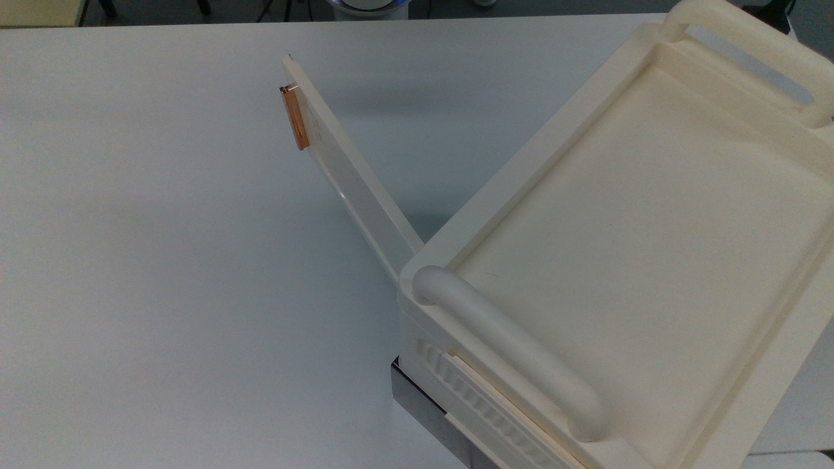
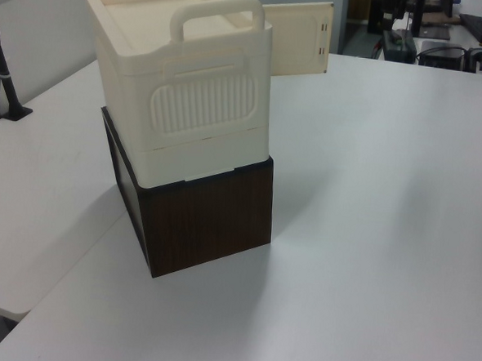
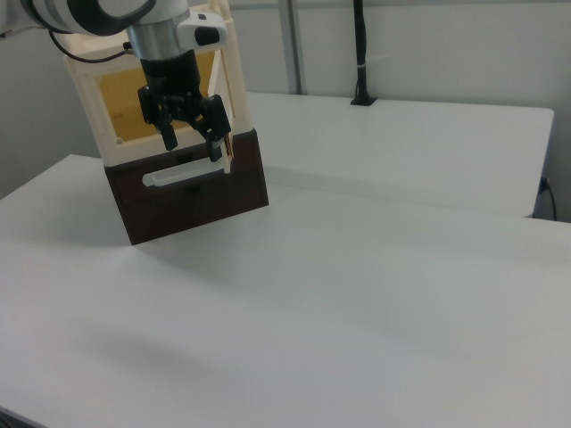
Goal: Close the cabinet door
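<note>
Door swung wide off the cabinet, and your claw hangs released, gripping nothing, right in front of the opening. You're on the approach: get behind the door's free edge, then push.

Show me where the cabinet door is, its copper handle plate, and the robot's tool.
cabinet door (image 1: 355, 179), top view, on the middle of the thin panel's top edge.
copper handle plate (image 1: 296, 119), top view, on the plate's middle, near the door's free end.
tool (image 3: 189, 141), right view, midway between the two black fingertips.
</note>
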